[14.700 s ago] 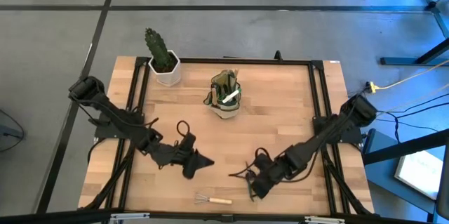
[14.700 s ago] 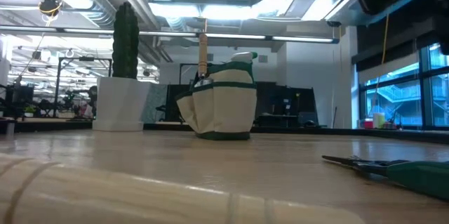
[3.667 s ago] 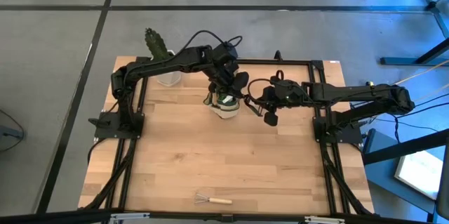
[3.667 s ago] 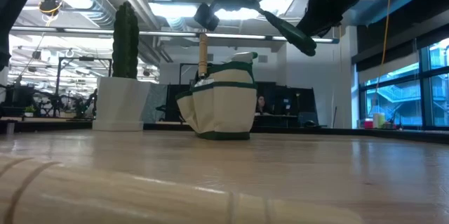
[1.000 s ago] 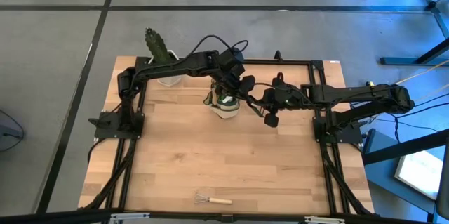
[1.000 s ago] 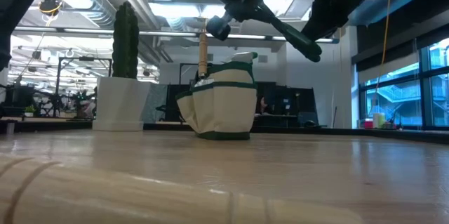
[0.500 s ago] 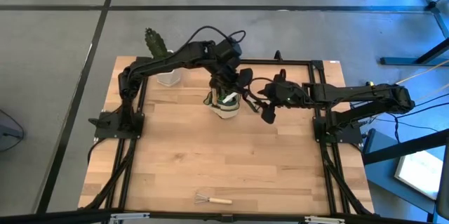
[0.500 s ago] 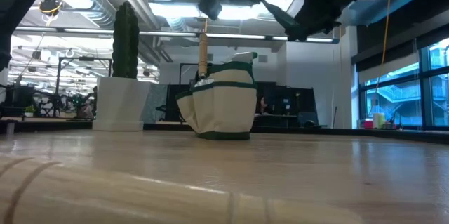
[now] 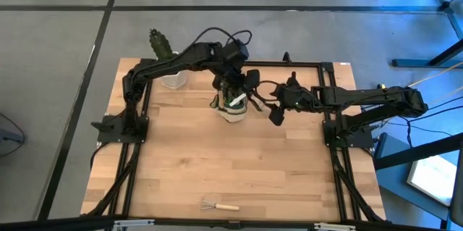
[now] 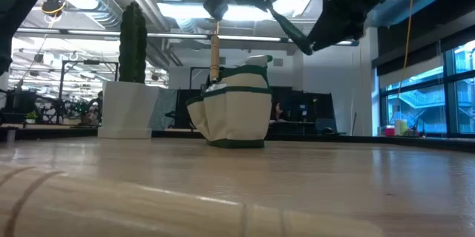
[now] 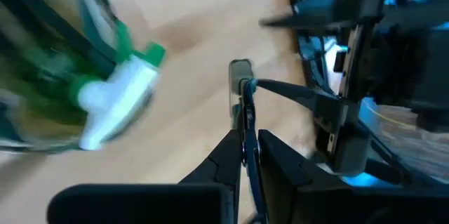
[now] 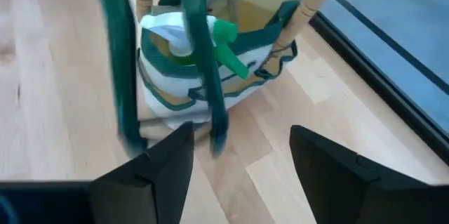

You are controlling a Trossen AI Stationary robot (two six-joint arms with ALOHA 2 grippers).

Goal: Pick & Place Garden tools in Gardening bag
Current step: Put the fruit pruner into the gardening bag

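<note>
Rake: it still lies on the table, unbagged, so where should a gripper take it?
By the wooden handle, from straight above, jaws across it: the rake lies flat, and its wire tines look too thin to hold firmly.

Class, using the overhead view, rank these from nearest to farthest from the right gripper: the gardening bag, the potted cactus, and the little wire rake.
Measured from the right gripper, which hovers just right of the bag:
1. The gardening bag, immediately to its left at the table's back middle.
2. The potted cactus, farther left at the back-left corner.
3. The wire rake, lying alone at the front edge.
</note>
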